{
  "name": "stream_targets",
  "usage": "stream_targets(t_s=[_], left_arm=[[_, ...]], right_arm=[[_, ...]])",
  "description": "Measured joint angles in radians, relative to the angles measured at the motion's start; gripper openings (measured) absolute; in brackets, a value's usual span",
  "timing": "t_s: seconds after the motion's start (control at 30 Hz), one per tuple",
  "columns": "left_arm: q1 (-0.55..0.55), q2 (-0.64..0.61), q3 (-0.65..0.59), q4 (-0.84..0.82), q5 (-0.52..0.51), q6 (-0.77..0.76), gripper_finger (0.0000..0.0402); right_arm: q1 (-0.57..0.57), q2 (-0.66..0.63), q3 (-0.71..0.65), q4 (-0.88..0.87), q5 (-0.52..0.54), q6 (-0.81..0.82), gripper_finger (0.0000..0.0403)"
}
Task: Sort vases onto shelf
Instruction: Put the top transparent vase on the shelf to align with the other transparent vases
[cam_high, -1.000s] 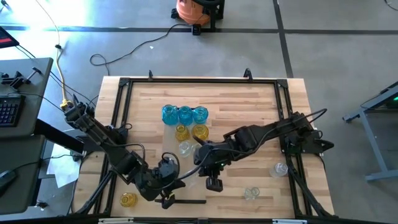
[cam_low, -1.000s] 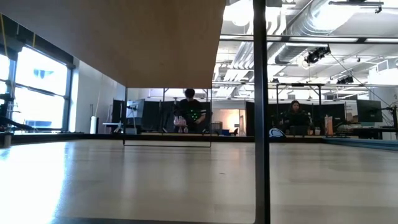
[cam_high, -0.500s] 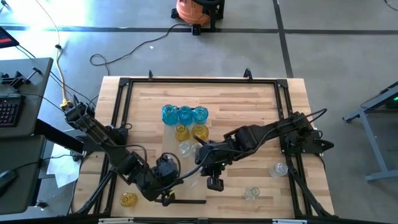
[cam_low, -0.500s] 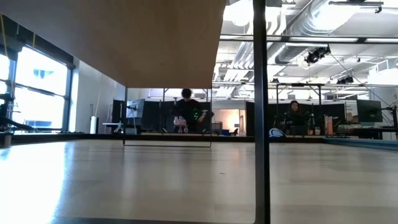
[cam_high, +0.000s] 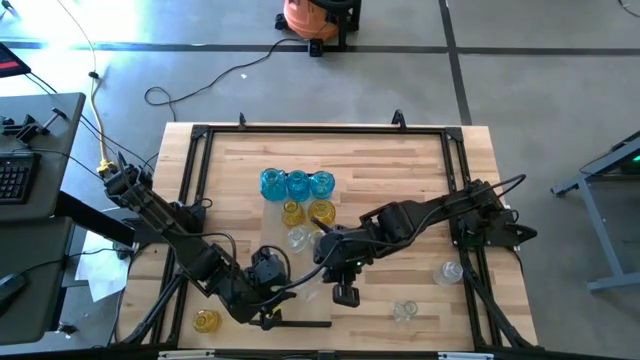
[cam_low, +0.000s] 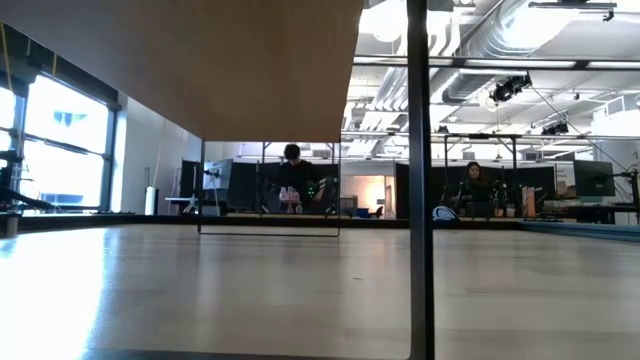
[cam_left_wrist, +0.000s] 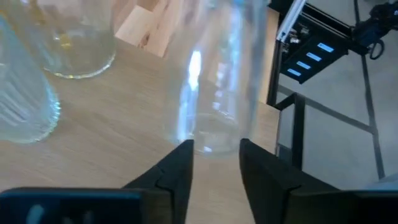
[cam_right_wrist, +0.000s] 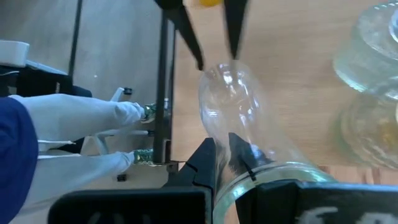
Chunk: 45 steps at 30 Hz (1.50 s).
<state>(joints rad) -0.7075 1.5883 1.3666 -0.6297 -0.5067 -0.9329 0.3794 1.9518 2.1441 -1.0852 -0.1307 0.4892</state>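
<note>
**A:** Entry one, far left of the held clear vase?

**B:** A lone yellow vase (cam_high: 206, 320), ribbed glass, round-bodied, well apart from it near the table edge.

**A:** Next?

**B:** The left gripper (cam_left_wrist: 216, 158). Its dark fingers stand apart, one on either side of the held clear vase's (cam_right_wrist: 231, 102) far end, gripping nothing.

**A:** The vase itself?

**B:** Smooth, colourless glass, tilted over the shelf (cam_left_wrist: 124, 134), a pale, smooth wood panel. The right gripper (cam_right_wrist: 222, 155) is closed, pinching the vase's rim wall between its fingers.

**A:** Beyond it, away from the grippers?

**B:** Two clear vases side by side, then two yellow vases (cam_high: 292, 212), then a touching row of three blue vases (cam_high: 297, 184).

**A:** To its right?

**B:** Two clear vases, one near (cam_high: 404, 311) and one farther (cam_high: 452, 270), both standing on the bare planks.

**A:** Surface?

**B:** A striped plank tabletop (cam_high: 400, 170) edged by a black metal frame.

**A:** Room?

**B:** Grey concrete floor, an orange canister (cam_high: 310, 18), a loose cable (cam_high: 200, 85) and a dark desk (cam_high: 30, 200). The level view shows a wide hall with ceiling ducts (cam_low: 520, 40), a window (cam_low: 60, 150) and two people far off (cam_low: 292, 180).
</note>
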Motion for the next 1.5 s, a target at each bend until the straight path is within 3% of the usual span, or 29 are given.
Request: stream_targets(t_s=[0.3,0.6,0.87,1.5], left_arm=[[0.035,0.005,0.000,-0.009,0.046,-0.003,0.0162],[0.074,0.072,0.001,0.053,0.165,0.045,0.0115],[0.082,0.092,-0.003,0.045,0.167,0.048,0.0082],[0.060,0.071,0.031,0.069,0.214,0.016,0.0074]], right_arm=[[0.000,0.000,0.002,-0.008,-0.001,-0.001,0.0008],[0.001,0.000,0.000,-0.028,-0.009,0.000,0.0008],[-0.001,-0.003,0.003,-0.005,0.004,0.000,0.0008],[0.000,-0.004,0.004,0.002,-0.029,-0.033,0.0015]])
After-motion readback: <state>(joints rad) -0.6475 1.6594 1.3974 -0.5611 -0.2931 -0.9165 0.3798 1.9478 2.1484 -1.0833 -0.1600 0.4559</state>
